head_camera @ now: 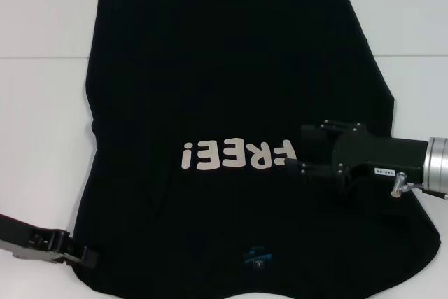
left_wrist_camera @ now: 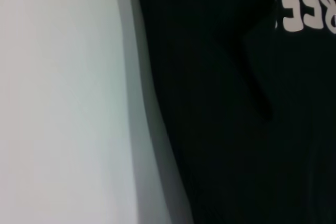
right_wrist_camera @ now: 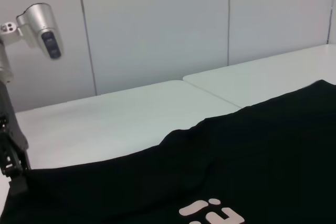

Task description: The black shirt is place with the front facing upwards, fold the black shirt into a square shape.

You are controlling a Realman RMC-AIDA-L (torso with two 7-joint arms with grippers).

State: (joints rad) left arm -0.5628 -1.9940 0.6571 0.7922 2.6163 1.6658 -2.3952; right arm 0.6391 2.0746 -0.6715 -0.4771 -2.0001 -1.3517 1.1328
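The black shirt (head_camera: 231, 89) lies spread front up on the white table (head_camera: 42, 117). Its white "FREE!" lettering (head_camera: 236, 155) is near the middle, and the teal neck label (head_camera: 256, 255) is at the near edge. My right gripper (head_camera: 294, 148) reaches in from the right just above the cloth beside the lettering, open with nothing between its fingers. My left gripper (head_camera: 86, 255) sits at the shirt's near left edge. The left wrist view shows only the shirt (left_wrist_camera: 236, 119) against the table. The right wrist view shows the shirt (right_wrist_camera: 236, 166) and the left gripper (right_wrist_camera: 13, 169) at its edge.
A seam between two tabletops (head_camera: 42, 57) runs across behind the shirt's middle. Bare white table lies to the left (left_wrist_camera: 58, 103) and far right (head_camera: 420, 89) of the shirt. A pale panelled wall (right_wrist_camera: 157, 24) stands behind the table.
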